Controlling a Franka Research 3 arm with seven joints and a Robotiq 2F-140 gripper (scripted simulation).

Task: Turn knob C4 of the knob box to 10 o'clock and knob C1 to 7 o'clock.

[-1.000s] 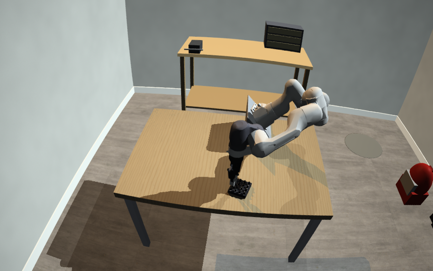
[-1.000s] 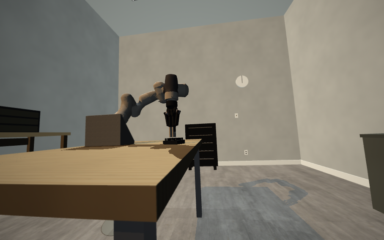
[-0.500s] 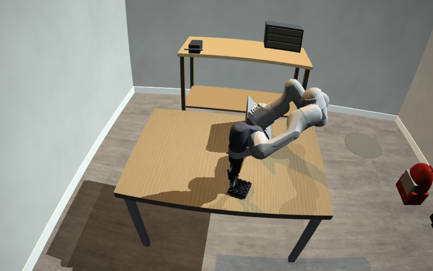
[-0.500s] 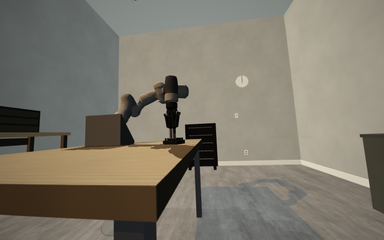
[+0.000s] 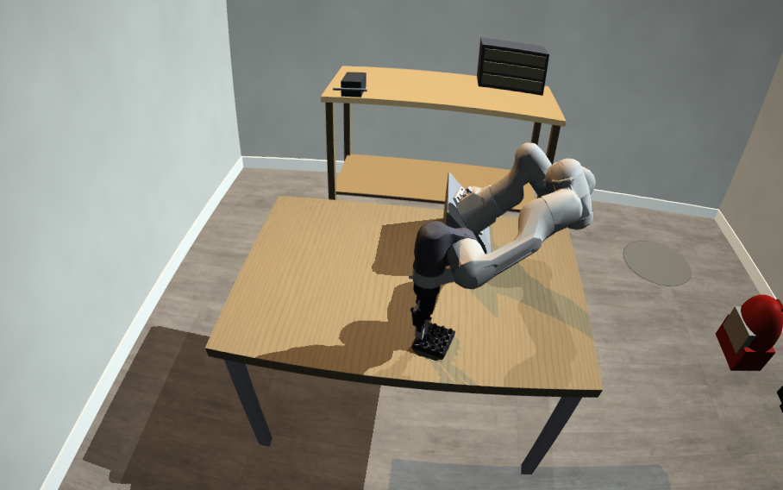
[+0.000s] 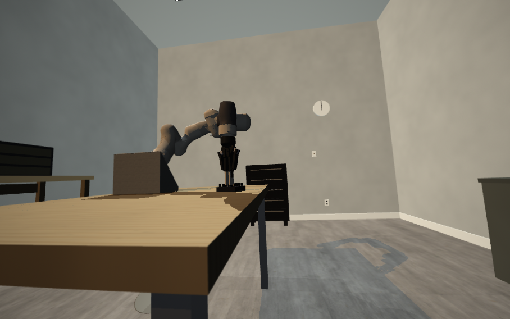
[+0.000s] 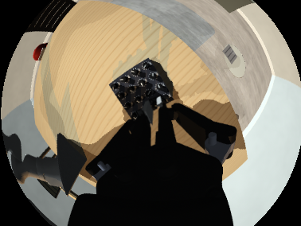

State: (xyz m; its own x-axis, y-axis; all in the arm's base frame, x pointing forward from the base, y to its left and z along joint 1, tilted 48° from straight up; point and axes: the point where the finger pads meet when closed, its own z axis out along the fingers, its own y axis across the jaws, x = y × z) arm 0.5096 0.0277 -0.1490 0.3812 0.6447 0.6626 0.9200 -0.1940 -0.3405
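Observation:
The knob box [image 5: 434,341] is a small black block with rows of black knobs. It stands on the wooden table near the front edge, and it also shows in the exterior view [image 6: 231,186] and in the wrist view [image 7: 142,86]. My gripper [image 5: 420,330] points straight down over the box's left corner. Its fingers stand narrow, with their tips down among the knobs in the exterior view [image 6: 228,180] and in the wrist view [image 7: 154,109]. I see nothing plainly held between them. The knob names and white lines are too small to read.
A light grey wedge-shaped block [image 6: 142,173] stands on the table by the arm's base. A shelf table [image 5: 441,95] with a black drawer unit [image 5: 512,65] stands behind. The table's front edge [image 5: 404,381] is close to the knob box.

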